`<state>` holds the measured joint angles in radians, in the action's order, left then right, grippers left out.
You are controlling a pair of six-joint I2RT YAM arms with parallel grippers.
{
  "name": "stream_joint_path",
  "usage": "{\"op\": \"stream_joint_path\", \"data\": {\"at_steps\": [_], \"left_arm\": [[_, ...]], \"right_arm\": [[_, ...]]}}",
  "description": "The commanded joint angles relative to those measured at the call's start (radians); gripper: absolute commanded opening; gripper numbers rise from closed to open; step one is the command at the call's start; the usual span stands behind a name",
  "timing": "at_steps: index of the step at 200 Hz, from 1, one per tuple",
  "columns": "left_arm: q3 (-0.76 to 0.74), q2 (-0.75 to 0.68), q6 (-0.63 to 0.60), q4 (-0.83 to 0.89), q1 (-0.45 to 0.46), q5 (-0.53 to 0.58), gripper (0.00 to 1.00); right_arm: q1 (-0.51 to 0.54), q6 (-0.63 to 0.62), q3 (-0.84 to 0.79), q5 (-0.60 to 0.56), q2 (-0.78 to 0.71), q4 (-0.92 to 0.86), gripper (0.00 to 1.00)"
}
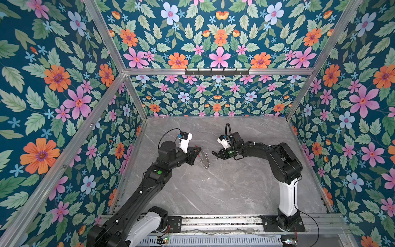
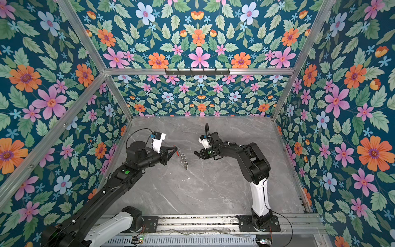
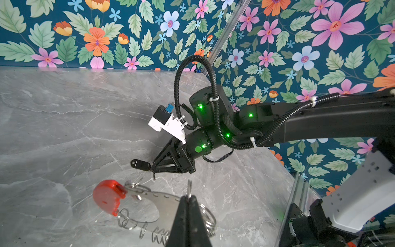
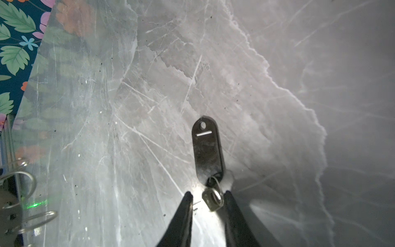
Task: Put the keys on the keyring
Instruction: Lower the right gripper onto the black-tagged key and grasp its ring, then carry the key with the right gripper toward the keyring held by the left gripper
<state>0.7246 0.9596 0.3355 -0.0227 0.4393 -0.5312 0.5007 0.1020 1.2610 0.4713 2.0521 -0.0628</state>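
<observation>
Left tool is pinched tight on the keyring, a thin holed metal band with a chunky red section at one end and small silver rings strung along it. In both top views it hangs off the tips, long axis slanting toward the near edge. Just past it is the black key, a glossy oblong tag over the tabletop. It sits in line with the right tool, holed free end pointing toward the keyring. Those jaws stand apart around its little metal ring, with a gap on one side.
</observation>
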Motion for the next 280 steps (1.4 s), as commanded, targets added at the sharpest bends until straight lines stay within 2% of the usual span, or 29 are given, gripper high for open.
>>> {"op": "stream_joint_path", "data": {"at_steps": [1,20,80,92,131,164,191,236,256,273,280], "left_arm": [[0.009,-0.003,0.000,-0.039,-0.001,-0.016,0.00],[0.009,-0.008,-0.002,-0.035,-0.001,-0.012,0.00],[0.003,-0.010,-0.003,-0.026,-0.001,-0.009,0.00],[0.001,-0.007,-0.004,-0.026,-0.001,-0.009,0.00],[-0.004,-0.008,-0.004,-0.025,-0.001,-0.007,0.00],[-0.013,-0.031,-0.016,-0.021,-0.001,0.023,0.00],[-0.014,-0.040,-0.083,-0.017,-0.002,0.050,0.00],[0.032,0.006,-0.211,-0.078,-0.001,-0.053,0.00],[0.095,0.044,-0.279,-0.051,0.001,-0.109,0.00],[0.131,0.078,-0.317,-0.058,0.002,-0.179,0.05],[0.139,0.089,-0.328,-0.073,0.005,-0.215,0.04]], "right_arm": [[0.001,-0.017,0.000,-0.002,0.004,-0.036,0.25],[0.001,-0.017,0.004,-0.008,0.011,-0.035,0.17],[0.001,-0.030,0.020,-0.039,0.026,-0.042,0.06],[0.001,-0.031,0.021,-0.033,0.027,-0.038,0.00],[0.002,-0.014,-0.019,0.009,-0.014,0.020,0.00],[0.002,0.019,-0.099,-0.028,-0.156,0.064,0.00],[0.006,0.012,-0.152,-0.077,-0.324,0.044,0.00],[0.021,-0.036,-0.152,-0.083,-0.595,-0.078,0.00],[0.036,-0.053,-0.098,-0.049,-0.665,-0.172,0.00],[0.057,-0.061,-0.058,-0.031,-0.705,-0.229,0.00],[0.066,-0.067,-0.047,-0.024,-0.718,-0.245,0.00]]}}
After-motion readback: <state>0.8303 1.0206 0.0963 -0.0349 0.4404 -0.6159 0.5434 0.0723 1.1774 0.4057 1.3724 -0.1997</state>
